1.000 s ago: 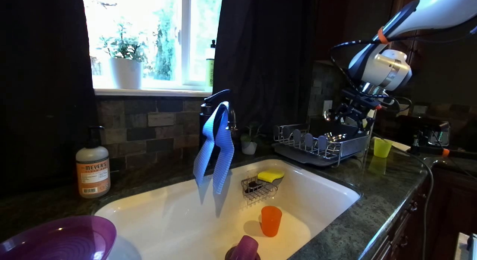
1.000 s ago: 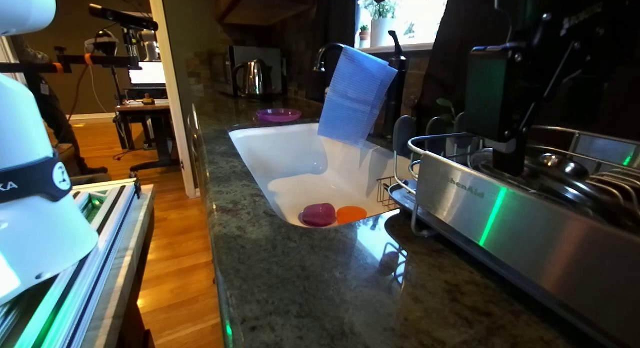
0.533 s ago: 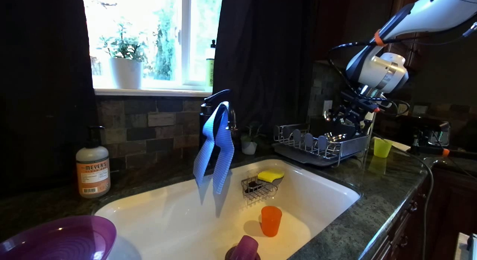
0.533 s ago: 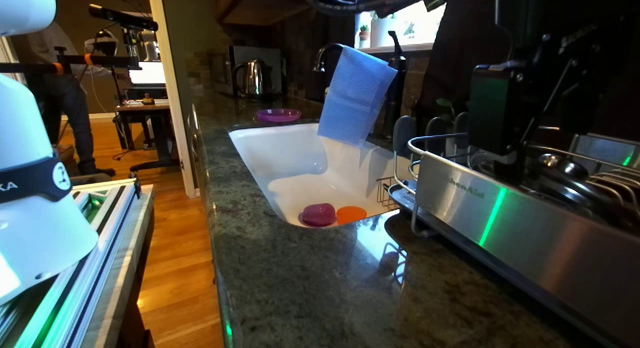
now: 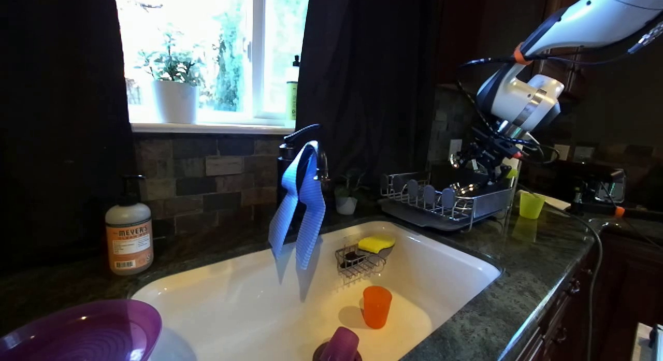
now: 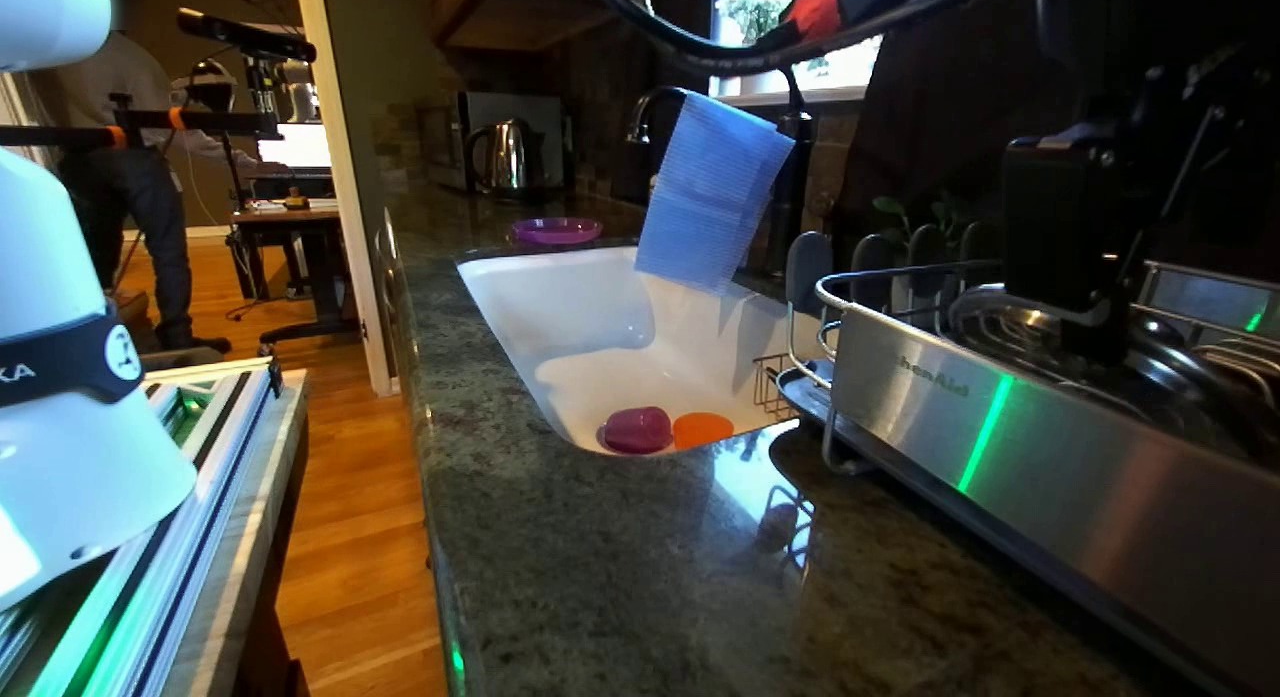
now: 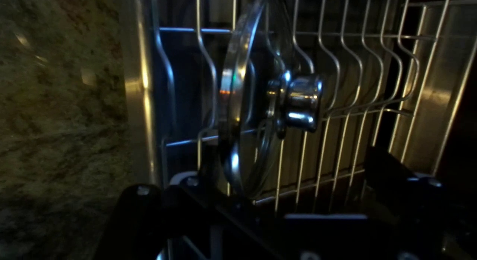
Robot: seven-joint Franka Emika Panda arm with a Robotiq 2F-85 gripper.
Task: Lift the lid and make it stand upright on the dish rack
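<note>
Lid (image 7: 268, 96) is set on edge among the wires of the dish rack (image 6: 1060, 497), its knob (image 7: 302, 101) turned toward the right of the wrist view. Fingers (image 7: 384, 166) of the gripper (image 7: 290, 161) are spread wide, one placed just beside the lid's rim, the other well apart; whether the rim is touched cannot be told.

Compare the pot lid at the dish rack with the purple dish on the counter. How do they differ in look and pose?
The lid is see-through and colourless, while the purple dish is strongly coloured. The lid carries a shiny knob; the purple dish shows none. In the wrist view the lid is roughly on edge at the dish rack, whereas the purple dish lies flat on the counter. Both are round.
</note>
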